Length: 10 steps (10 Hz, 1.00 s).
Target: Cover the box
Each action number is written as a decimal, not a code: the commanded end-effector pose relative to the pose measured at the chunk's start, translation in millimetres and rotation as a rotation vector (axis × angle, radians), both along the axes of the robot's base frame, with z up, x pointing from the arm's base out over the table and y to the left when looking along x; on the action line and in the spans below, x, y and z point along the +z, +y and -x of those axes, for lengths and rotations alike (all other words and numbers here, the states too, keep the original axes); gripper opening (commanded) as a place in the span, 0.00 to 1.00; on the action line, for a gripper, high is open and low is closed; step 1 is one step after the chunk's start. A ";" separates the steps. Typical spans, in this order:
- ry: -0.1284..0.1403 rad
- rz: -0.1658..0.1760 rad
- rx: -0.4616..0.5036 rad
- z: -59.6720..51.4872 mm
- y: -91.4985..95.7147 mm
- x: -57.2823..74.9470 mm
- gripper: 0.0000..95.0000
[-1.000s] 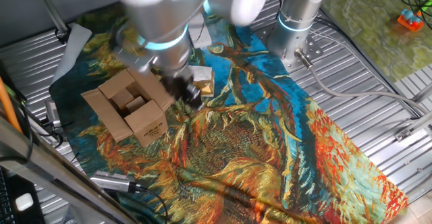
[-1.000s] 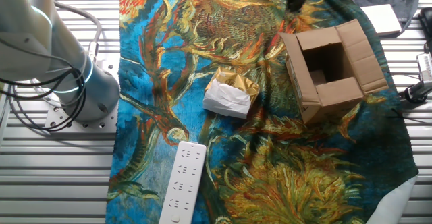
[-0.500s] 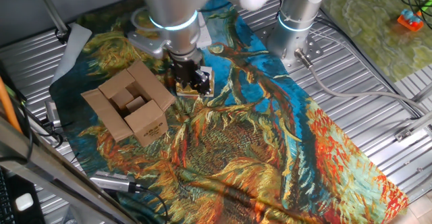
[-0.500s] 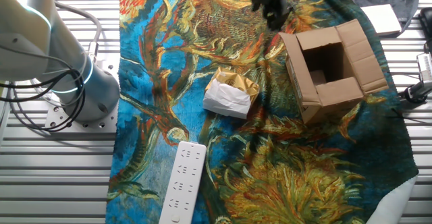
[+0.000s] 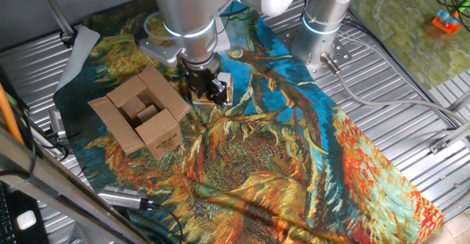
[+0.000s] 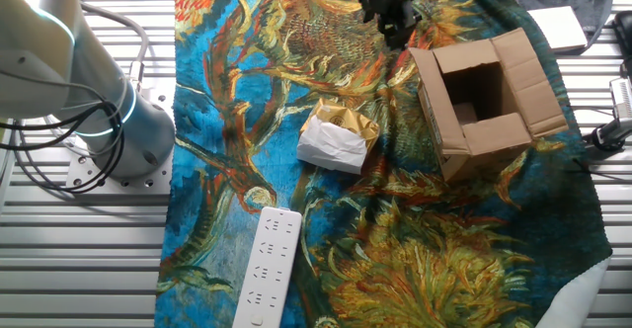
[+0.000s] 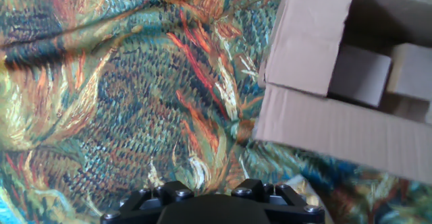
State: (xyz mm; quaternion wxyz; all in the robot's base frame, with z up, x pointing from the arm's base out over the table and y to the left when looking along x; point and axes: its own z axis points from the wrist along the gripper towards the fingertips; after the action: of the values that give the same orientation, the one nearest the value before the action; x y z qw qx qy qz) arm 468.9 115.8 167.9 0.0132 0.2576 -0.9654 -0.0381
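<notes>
The box (image 5: pixel 139 119) is a brown cardboard carton standing on the patterned cloth with its top open and its flaps spread. It also shows in the other fixed view (image 6: pixel 482 106) and at the upper right of the hand view (image 7: pixel 324 116). Small cardboard cubes (image 7: pixel 358 75) lie inside it. My gripper (image 5: pixel 211 93) hangs well above the cloth beside the box, apart from it, near a corner of the box in the other fixed view (image 6: pixel 395 34). Only its black body (image 7: pixel 212 207) shows in the hand view, and the fingers are hidden, so its state is unclear.
A gold-and-white packet (image 6: pixel 338 138) lies on the cloth (image 6: pixel 247 91) left of the box. A white power strip (image 6: pixel 267 267) lies nearer the front. The arm's grey base (image 6: pixel 94 91) stands at the left. Ribbed metal table (image 5: pixel 411 82) surrounds the cloth.
The arm has swung away from the box's side toward the packet and slowed. The box and its flaps have not moved.
</notes>
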 end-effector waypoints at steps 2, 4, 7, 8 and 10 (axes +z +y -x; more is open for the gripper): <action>-0.008 -0.001 0.008 -4.2 -0.3 -7.1 0.60; -0.010 0.004 0.015 -16.1 -1.9 -5.5 0.60; -0.006 0.007 0.019 -36.4 -3.5 0.9 0.60; -0.004 0.007 0.020 -43.1 -3.7 2.7 0.60; -0.002 0.006 0.022 -55.2 -3.5 5.5 0.60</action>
State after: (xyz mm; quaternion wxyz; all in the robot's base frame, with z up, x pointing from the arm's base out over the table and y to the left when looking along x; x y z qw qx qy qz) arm 527.2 112.3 174.9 0.0138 0.2688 -0.9625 -0.0352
